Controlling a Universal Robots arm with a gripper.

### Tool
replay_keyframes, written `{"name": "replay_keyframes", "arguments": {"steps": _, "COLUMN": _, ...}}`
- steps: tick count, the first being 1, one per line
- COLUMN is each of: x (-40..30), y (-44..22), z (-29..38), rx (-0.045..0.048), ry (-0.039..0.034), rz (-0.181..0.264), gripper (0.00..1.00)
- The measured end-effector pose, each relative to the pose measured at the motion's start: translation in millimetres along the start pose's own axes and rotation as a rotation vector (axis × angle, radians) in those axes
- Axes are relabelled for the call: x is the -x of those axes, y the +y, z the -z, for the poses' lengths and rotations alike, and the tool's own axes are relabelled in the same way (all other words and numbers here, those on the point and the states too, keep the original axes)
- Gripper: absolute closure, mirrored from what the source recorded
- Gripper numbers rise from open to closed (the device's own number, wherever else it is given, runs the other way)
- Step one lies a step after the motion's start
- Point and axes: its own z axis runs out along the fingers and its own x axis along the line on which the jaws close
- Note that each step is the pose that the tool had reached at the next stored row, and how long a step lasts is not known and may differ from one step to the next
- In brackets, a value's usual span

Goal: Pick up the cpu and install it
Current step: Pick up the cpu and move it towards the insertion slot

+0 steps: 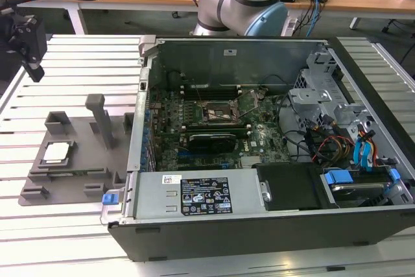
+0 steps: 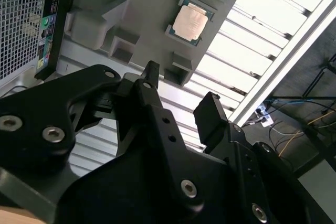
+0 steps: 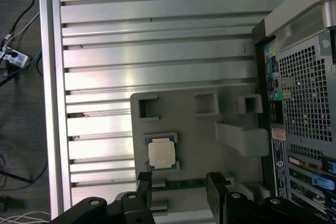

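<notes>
On the fixture tray [image 1: 87, 160], at 9 o'clock from the computer case [image 1: 272, 235] in the exterior view: cpu [image 3: 161, 153] lying flat. Hand [image 3: 179, 182] half open, empty, hovering apart from it. Judgement: centre over the chip, hand squared to its edges.

Bright, even light leaves only soft shadows beside the upright blocks of the large grey plastic fixture tray [image 1: 87, 152], while beyond that tray the ribbed silver metal table [image 2: 252, 51] glares nearly white in the second wrist view and the small square silvery-grey cpu [image 2: 191, 22] on the tray gleams pinkish.
</notes>
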Motion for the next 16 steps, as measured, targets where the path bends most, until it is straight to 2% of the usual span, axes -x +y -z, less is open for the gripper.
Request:
{"name": "replay_keyframes", "arguments": {"steps": 12, "x": -0.3, "y": -0.4, "z": -10.4, "rx": 0.0001, "ry": 0.0000, "rz": 0.000, "gripper": 0.45}}
{"name": "replay_keyframes", "arguments": {"steps": 16, "x": -0.4, "y": -0.6, "z": -15.8, "rx": 0.0001, "ry": 0.0000, "rz": 0.000, "gripper": 0.45}}
